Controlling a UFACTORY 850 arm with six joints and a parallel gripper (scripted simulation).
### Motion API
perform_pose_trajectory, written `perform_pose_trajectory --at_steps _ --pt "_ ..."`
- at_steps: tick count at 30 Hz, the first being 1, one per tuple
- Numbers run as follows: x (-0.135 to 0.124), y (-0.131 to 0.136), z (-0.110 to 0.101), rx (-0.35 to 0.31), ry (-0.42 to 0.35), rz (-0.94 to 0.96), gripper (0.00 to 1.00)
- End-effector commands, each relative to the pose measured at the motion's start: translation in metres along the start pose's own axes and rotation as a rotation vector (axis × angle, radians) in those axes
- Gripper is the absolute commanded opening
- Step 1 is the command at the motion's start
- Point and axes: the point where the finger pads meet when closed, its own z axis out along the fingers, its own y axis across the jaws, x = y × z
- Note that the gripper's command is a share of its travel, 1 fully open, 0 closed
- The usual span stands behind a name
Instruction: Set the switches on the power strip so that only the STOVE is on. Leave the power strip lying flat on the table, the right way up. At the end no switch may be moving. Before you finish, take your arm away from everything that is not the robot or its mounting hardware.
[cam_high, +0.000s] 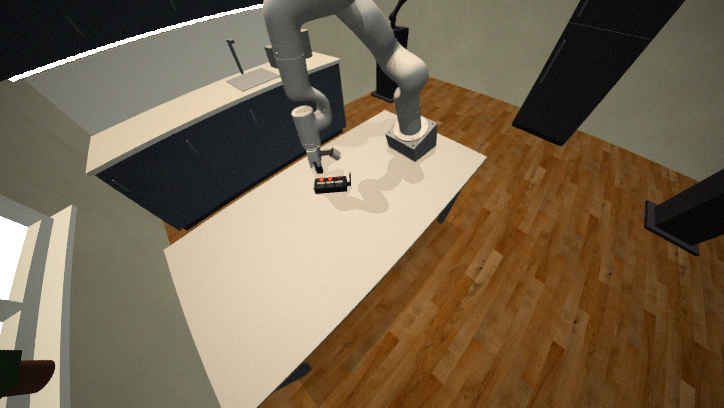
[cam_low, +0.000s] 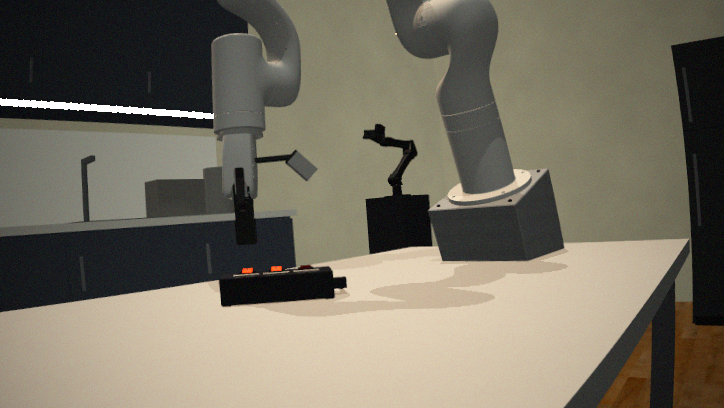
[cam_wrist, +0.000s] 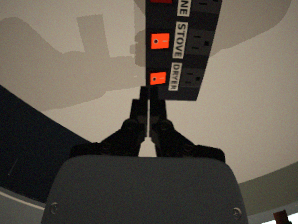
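Note:
A black power strip (cam_high: 331, 186) (cam_low: 276, 288) (cam_wrist: 208, 30) lies flat and right way up on the white table (cam_high: 283, 263) (cam_low: 405, 344). In the wrist view it has three switches in a row. The STOVE switch (cam_wrist: 160, 42) glows orange. The third switch (cam_wrist: 157, 78), at the near end, also glows orange; its label reads DRYER. My gripper (cam_high: 317, 169) (cam_low: 245, 238) (cam_wrist: 149, 97) is shut and empty. It hangs point down a little above the end of the strip with the third switch, not touching it.
The arm's base block (cam_high: 411, 136) (cam_low: 499, 217) stands on the table's far end, right of the strip. A dark kitchen counter with a sink (cam_high: 202, 101) runs along the table's left side. A small black arm on a pedestal (cam_low: 397, 217) stands behind the table.

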Motion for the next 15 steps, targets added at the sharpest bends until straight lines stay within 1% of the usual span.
perform_pose_trajectory --at_steps 1,15 --pt "-0.001 0.0 0.002 -0.001 -0.003 0.0 0.0" --pt "-0.001 0.001 0.017 -0.001 -0.003 0.0 0.0"
